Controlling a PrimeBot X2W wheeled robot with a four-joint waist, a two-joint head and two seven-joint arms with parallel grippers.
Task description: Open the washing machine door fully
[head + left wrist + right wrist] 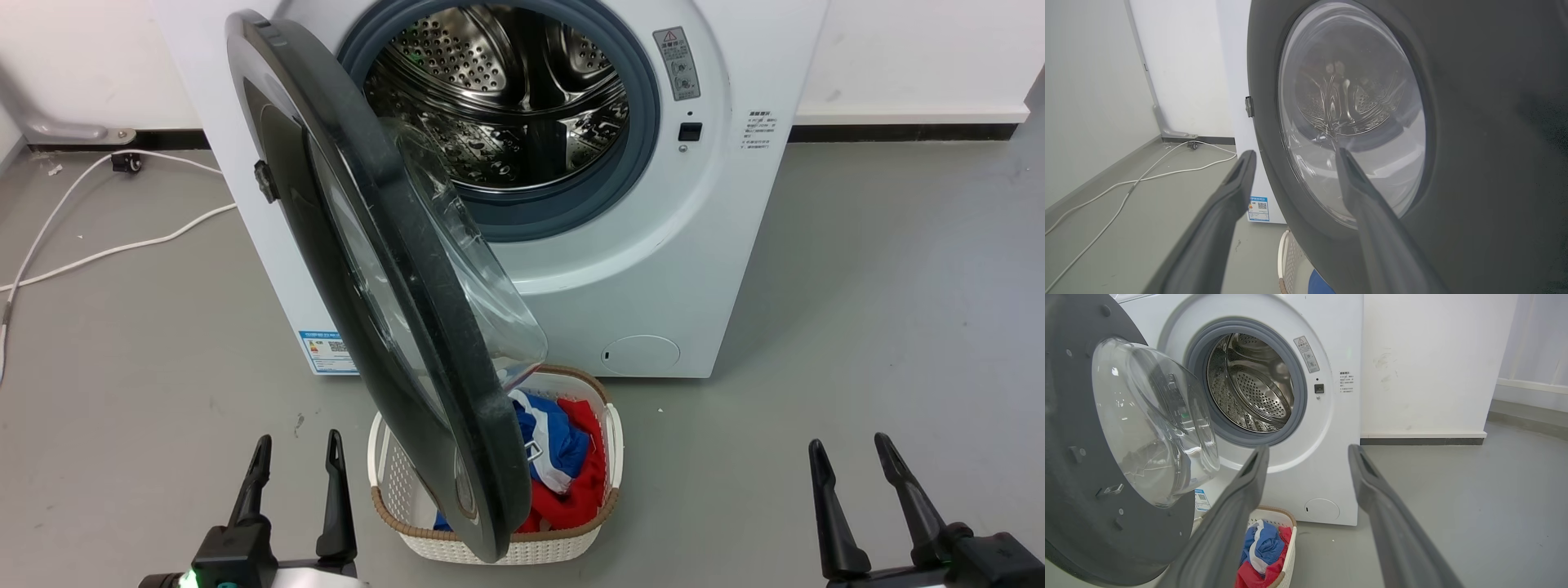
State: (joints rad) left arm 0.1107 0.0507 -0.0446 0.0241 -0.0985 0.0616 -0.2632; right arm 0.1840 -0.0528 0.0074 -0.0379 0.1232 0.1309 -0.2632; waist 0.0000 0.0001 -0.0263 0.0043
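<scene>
— What does the room look like?
— A smooth grey floor (857,327), evenly lit, meets a white wall (914,49) at the far side, with a dark skirting (898,131) along its foot.
— Anything on the left?
— A white cable (163,239) trails across the floor.

Bright, even indoor light, no hard shadows: only a soft grey shade lies on the floor (816,269) right of the washing machine door (416,318). Behind the door the steel drum (506,98) glints with small highlights. The door's glass bowl (1155,416) carries pale reflections (milky in the left wrist view). Close before the door, the fingers (1216,228) of the left gripper (1294,152) look soft, and the wall corner (1143,65) left of it bows.
</scene>
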